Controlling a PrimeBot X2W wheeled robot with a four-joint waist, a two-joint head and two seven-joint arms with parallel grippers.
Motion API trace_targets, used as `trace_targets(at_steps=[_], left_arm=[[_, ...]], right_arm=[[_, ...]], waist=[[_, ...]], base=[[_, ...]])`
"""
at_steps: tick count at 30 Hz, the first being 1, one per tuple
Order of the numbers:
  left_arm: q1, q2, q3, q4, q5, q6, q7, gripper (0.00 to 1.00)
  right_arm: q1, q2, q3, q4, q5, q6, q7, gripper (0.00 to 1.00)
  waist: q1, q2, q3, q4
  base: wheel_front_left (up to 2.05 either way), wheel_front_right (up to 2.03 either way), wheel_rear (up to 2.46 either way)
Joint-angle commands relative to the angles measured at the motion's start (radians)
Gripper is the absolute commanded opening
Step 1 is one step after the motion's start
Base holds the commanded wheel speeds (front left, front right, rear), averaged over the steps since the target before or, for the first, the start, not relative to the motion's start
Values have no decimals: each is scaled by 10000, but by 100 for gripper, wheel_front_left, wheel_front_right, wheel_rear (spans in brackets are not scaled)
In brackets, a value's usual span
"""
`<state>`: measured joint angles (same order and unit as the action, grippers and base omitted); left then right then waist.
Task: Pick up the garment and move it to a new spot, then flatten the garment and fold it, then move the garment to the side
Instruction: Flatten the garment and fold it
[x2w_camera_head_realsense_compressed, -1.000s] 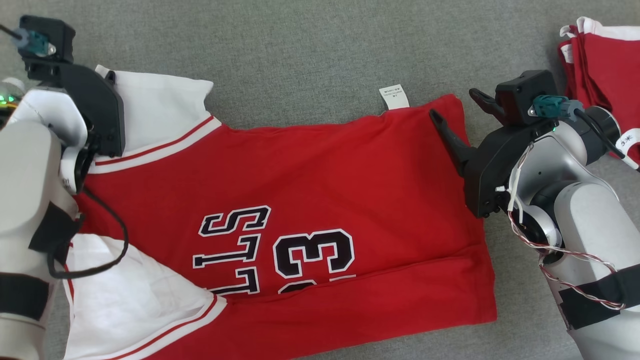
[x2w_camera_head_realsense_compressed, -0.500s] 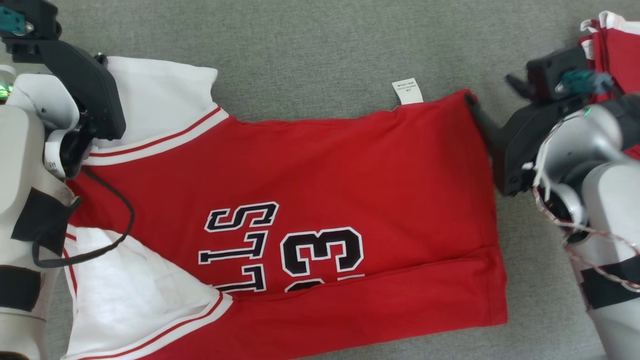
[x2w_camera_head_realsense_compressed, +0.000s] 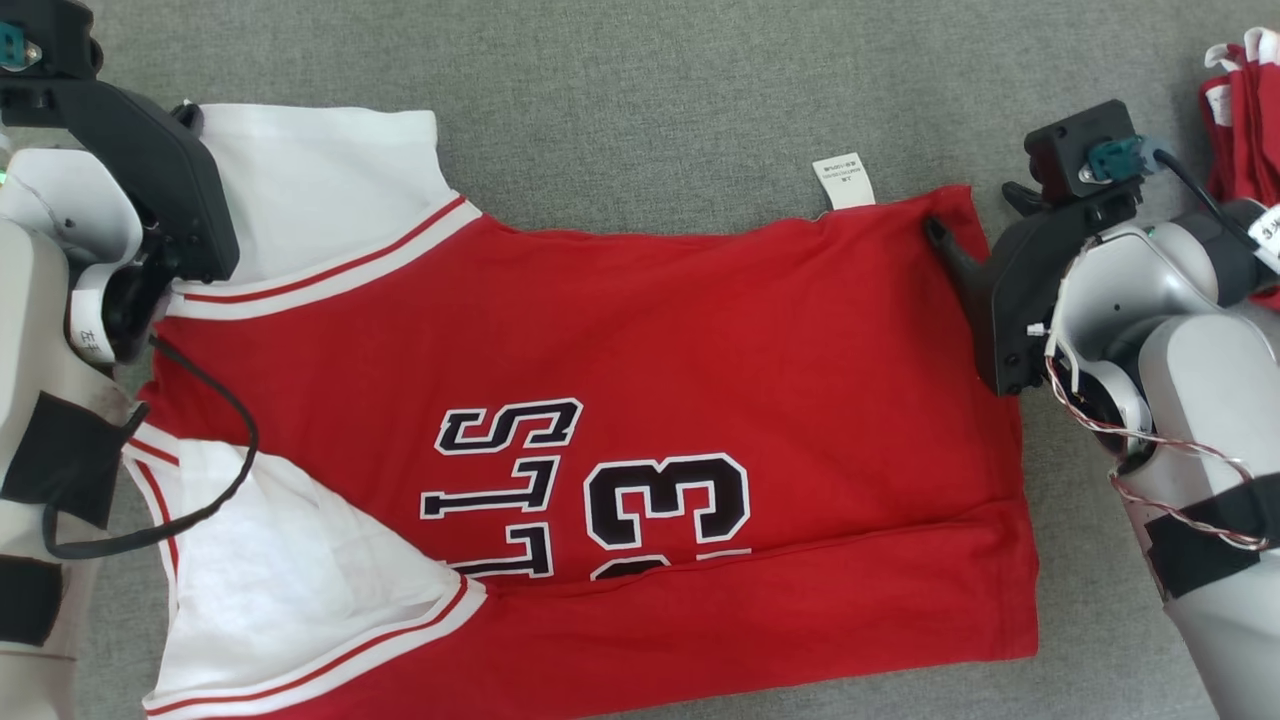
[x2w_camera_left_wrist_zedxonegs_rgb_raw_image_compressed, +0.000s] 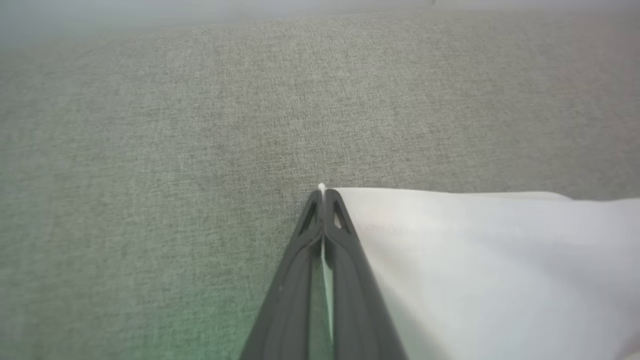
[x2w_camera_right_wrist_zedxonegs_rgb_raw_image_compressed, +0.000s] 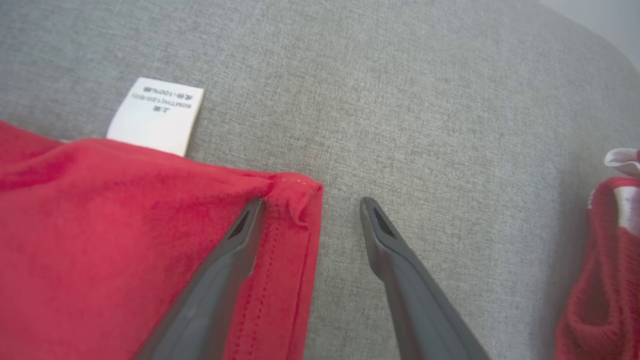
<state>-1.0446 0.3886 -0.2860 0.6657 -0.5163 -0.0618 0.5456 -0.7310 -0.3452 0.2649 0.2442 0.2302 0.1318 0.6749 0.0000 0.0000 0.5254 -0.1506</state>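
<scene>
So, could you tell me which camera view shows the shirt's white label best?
The right wrist view: the label is close and large, print visible, poking out of the shirt. The head view has it small, at the far edge. The left wrist view faces the sleeve.

Bright, even light covers the grey fabric surface (x2w_camera_head_realsense_compressed: 640, 100) in the head view, with a faint soft shadow beside the right forearm (x2w_camera_head_realsense_compressed: 1200, 400) and rich colour on the red jersey (x2w_camera_head_realsense_compressed: 700, 330). The left wrist view is soft, hazing toward its top, with a green cast beside the left gripper (x2w_camera_left_wrist_zedxonegs_rgb_raw_image_compressed: 324, 192). The right wrist view is sharp at the care label (x2w_camera_right_wrist_zedxonegs_rgb_raw_image_compressed: 155, 115) and blurred at its corners.
</scene>
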Motion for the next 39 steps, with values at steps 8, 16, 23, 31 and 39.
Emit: trace_targets(at_steps=[8,16,23,31,39], left_arm=[[456,-4,129,-667,42,110,-1192,0],[1228,-472,910,-1656,-1320,-206,-2110,0],[2547,-182,1401,-3226,-2366,-435,-1775,0],[5386,-118,2051,-5767,-3238,-99,-1803,0],[8263,-636,2570,-7239,-3730,459,-2368,0]], right_arm=[[-530,-431,640,679,395,-27,-664,0],[-31,-601,477,446,466,-27,-1545,0],[856,-909,507,-133,575,-27,-1740,0],[1937,-1210,844,-627,522,-27,-1815,0],[2643,-1868,1293,-749,791,-27,-1693,0]], waist=[[0,0,-146,168],[0,0,-752,414],[0,0,-1548,702],[0,0,-2541,868],[0,0,-3112,952]], base=[[0,0,0],[0,0,0],[0,0,0],[0,0,0],[0,0,0]])
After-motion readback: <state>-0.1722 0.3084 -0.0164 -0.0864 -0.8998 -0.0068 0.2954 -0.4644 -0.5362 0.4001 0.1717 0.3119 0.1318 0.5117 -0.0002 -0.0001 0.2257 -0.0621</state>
